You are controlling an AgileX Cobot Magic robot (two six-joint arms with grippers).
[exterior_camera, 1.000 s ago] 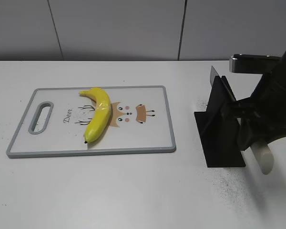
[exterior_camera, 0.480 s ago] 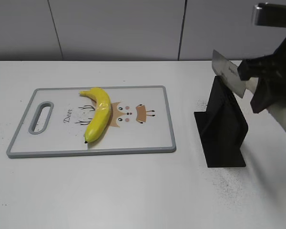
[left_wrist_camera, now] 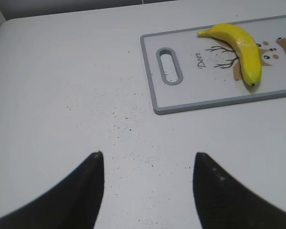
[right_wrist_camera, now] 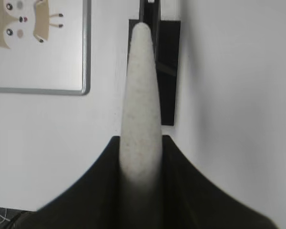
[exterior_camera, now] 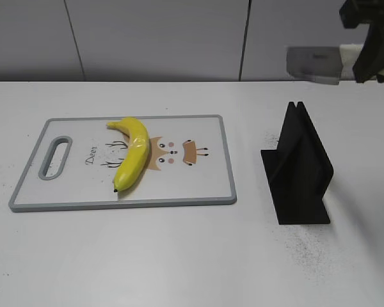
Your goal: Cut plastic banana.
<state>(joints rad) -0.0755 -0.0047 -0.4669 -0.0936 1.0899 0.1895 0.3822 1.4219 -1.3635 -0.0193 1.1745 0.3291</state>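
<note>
The plastic banana (exterior_camera: 132, 153) lies on the cutting board (exterior_camera: 198, 185), left of the deer print; it also shows in the left wrist view (left_wrist_camera: 240, 43). My right gripper (exterior_camera: 366, 51) is high at the top right, shut on the knife's white handle (right_wrist_camera: 140, 95). The grey blade (exterior_camera: 313, 64) points left, blurred, above the black knife stand (exterior_camera: 301, 169). In the right wrist view the right gripper (right_wrist_camera: 140, 140) clamps the handle from both sides. My left gripper (left_wrist_camera: 148, 155) is open and empty over bare table, left of the board (left_wrist_camera: 190, 90).
The black stand (right_wrist_camera: 167, 71) stands right of the board and below the knife. The board has a grey rim and a handle slot (exterior_camera: 54, 157) at its left end. Dark specks dot the white table. A grey wall runs behind.
My right gripper has lifted the knife up out of the black stand and swung it to level, blade pointing left. The banana and board have not moved.
</note>
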